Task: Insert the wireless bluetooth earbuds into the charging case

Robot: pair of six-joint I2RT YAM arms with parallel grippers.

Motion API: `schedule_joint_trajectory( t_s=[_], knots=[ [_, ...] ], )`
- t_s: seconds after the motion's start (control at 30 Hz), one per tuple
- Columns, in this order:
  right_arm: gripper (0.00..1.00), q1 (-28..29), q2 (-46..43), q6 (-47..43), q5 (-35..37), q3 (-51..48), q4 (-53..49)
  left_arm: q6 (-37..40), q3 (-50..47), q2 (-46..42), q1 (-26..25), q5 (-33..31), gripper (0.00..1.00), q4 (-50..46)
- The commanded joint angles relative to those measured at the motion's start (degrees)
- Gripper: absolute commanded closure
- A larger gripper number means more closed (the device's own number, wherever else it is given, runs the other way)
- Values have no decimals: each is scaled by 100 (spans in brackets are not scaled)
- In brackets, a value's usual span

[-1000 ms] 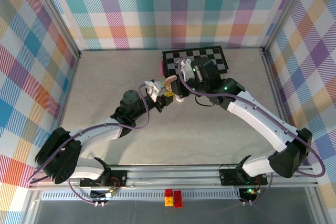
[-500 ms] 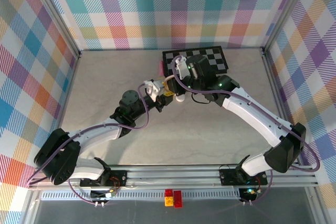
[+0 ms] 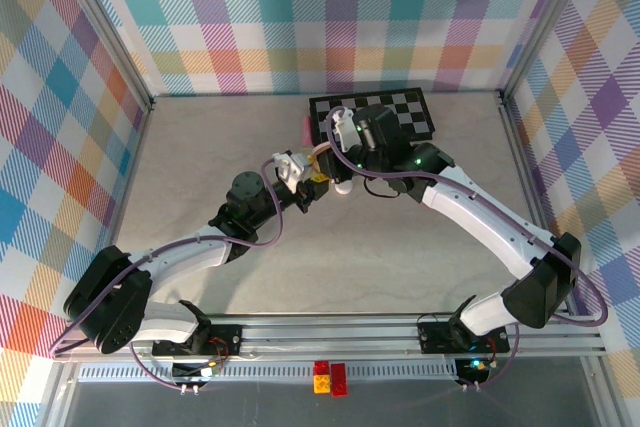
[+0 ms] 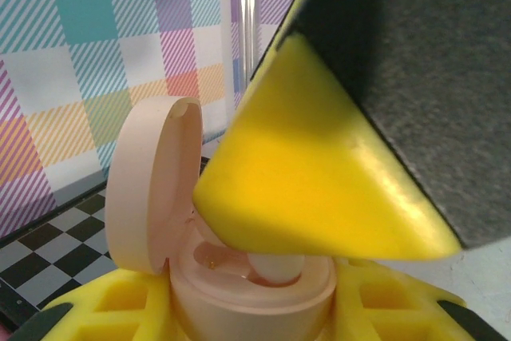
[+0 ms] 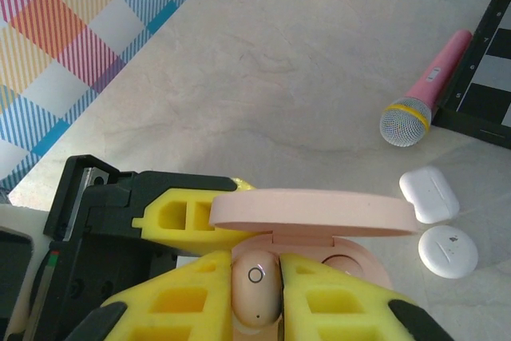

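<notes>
earbud [image 5: 255, 289]: 1, pink; pink case [image 5: 311, 212]: 1, open; white cases [image 5: 429, 195] [image 5: 448, 251]: 2.

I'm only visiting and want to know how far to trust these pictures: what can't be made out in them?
- Top view: the pink charging case is too small, crowded by both wrists.
- Left wrist view: the right fingers cover most of the case's inside.
- Right wrist view: the pink earbud sits between the fingers, its lower end hidden, so whether it's seated is unclear.
</notes>
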Motion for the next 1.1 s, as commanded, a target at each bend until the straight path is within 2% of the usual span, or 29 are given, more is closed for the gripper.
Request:
schedule_joint_trajectory(
  t_s=[0.0, 0.3, 0.37, 0.67, 0.87, 1.07],
  knots=[
    [81, 48, 12, 61, -156, 4, -6, -87, 240, -78, -43, -79, 67, 152],
    [77, 48, 86, 62, -40, -38, 21, -170, 232, -90, -43, -14, 67, 262],
    [69, 48, 62, 55, 31, -27, 19, -170, 223, -112, -42, -4, 67, 239],
    [48, 49, -586, 40, 281, -251, 137, -125, 146, -121, -34, 33, 67, 256],
    [44, -58, -858, 185, 426, -285, 224, -129, 92, -137, -30, 159, 67, 293],
    [40, -457, -486, 556, 512, 345, -112, -31, 47, -240, -32, 313, 67, 228]
  ],
)
